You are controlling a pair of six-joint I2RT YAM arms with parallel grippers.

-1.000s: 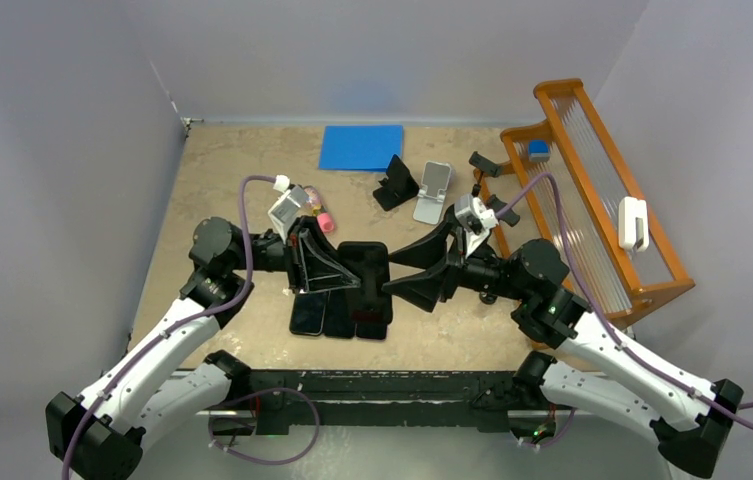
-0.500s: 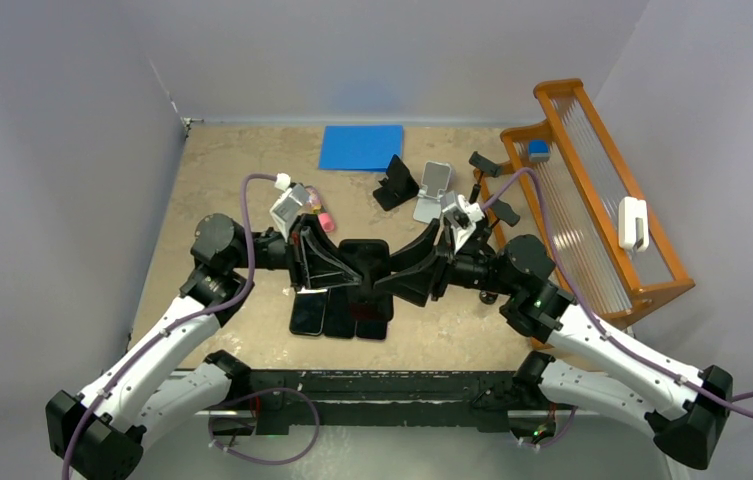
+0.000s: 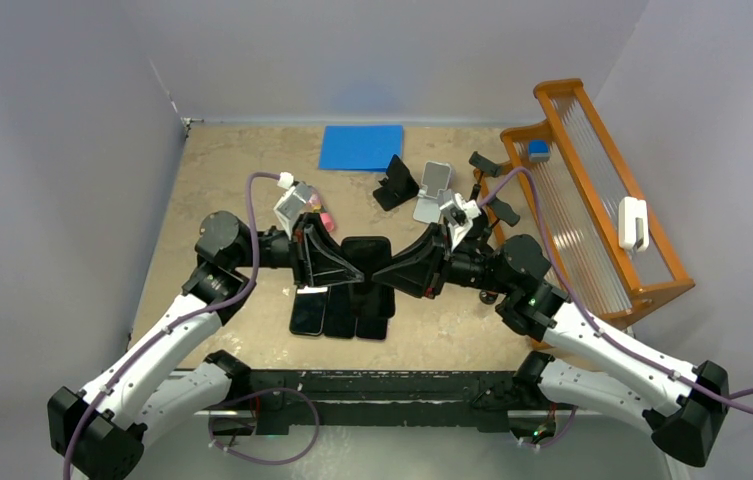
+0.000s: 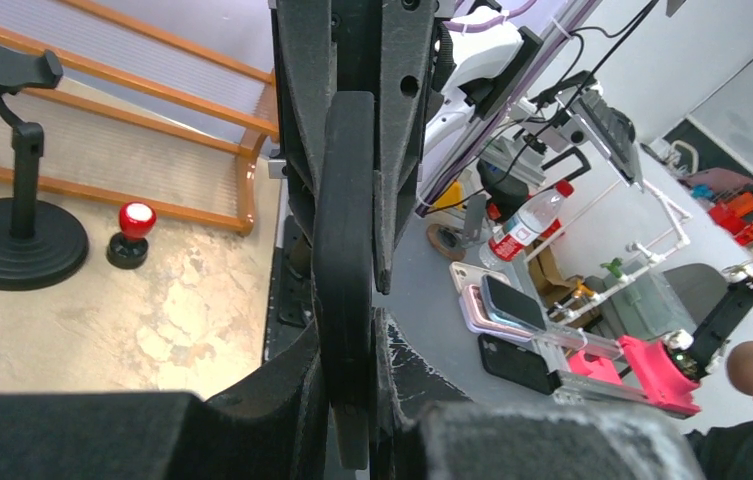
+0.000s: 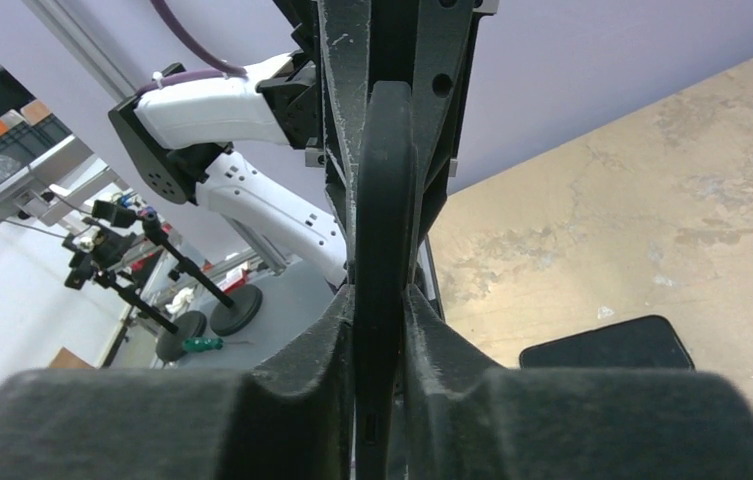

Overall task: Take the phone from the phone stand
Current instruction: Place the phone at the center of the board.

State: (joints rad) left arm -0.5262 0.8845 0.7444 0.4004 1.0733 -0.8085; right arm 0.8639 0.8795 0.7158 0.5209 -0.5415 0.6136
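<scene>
A black phone hangs in the air at mid-table, gripped from both sides. My left gripper is shut on its left edge. My right gripper is shut on its right edge. In the left wrist view the phone shows edge-on between the pads of my left gripper. The right wrist view shows the same phone pinched in my right gripper. A black phone stand and a silver phone stand sit behind the grippers, both empty.
Several dark phones lie flat on the table under the held one. A blue mat lies at the back. A wooden rack lines the right side, with a black clamp holder in front of it. A pink object sits by my left wrist.
My right gripper has moved left to the phone and closed on its right edge. My left gripper has kept its hold, shifting slightly.
</scene>
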